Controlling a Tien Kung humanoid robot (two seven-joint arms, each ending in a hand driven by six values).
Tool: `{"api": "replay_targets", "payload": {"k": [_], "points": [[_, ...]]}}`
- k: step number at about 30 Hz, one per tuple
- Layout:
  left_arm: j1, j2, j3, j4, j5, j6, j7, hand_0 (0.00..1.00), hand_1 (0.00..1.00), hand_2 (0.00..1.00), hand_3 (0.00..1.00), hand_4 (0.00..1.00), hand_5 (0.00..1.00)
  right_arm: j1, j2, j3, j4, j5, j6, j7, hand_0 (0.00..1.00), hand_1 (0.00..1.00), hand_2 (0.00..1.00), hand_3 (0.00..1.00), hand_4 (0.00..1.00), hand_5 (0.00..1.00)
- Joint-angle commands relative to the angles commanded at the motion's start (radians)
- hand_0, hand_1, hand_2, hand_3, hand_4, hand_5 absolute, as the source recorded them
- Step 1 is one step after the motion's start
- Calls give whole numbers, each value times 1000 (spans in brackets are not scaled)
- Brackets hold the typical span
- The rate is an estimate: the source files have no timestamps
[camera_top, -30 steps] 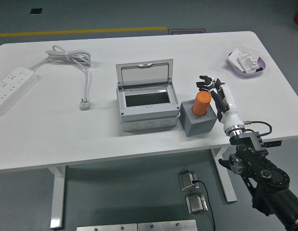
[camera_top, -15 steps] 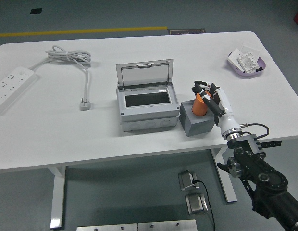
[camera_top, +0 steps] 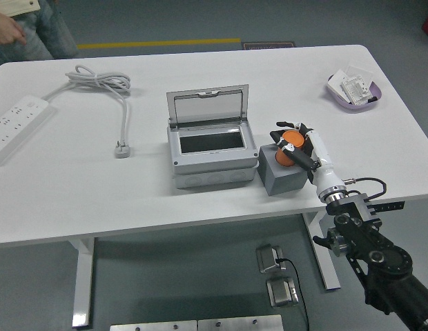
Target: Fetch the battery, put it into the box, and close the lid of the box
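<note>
Right hand (camera_top: pixel 294 143): black fingers wrapped around the orange cylindrical battery (camera_top: pixel 290 149), which sits in the grey block holder (camera_top: pixel 284 174) toward the desk's near edge, right of centre.

Battery: grasped but apparently not yet lifted clear; whether its base remains seated in the holder is hard to judge. Long axis seems tilted from upright, top leaning toward the right edge.

Grey plastic box (camera_top: pixel 212 155): just left of the holder, hinged clear lid (camera_top: pixel 207 104) standing open toward the far edge, interior showing no battery.

Outstanding: lift, transfer into the box, close the lid.

White desk (camera_top: pixel 200 203): bears all items.
</note>
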Motion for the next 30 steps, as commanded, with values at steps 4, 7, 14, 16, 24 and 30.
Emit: {"api": "replay_targets", "payload": {"k": [4,7,14,16,24,30], "points": [[-2,0,-1,0,3,1,-1,660,701,563,576,670,198,0,-1,-2,-1,-12,-3,-7,692,697,661,776,805,140],[-3,0,-1,0,5,1,-1,660,701,563,576,670,198,0,-2,-3,-2,-21,-4,-14,692,697,661,776,805,140],[-4,0,-1,0,6,1,-1,659,701,565,577,667,195,-1,-3,-4,-3,-22,-1,-23,687,703,671,793,717,31],[-4,0,0,0,6,1,-2,656,701,566,578,669,191,-1,-3,-5,-2,-13,0,-21,687,707,676,799,579,2],[-4,0,1,0,4,2,-3,654,702,568,579,668,183,-4,-3,-17,-2,45,-7,-5,689,703,645,789,304,2],[-4,-1,1,0,3,1,-4,653,701,574,581,669,185,-9,-1,-26,-2,86,-6,-7,662,670,603,655,5,19]]}}
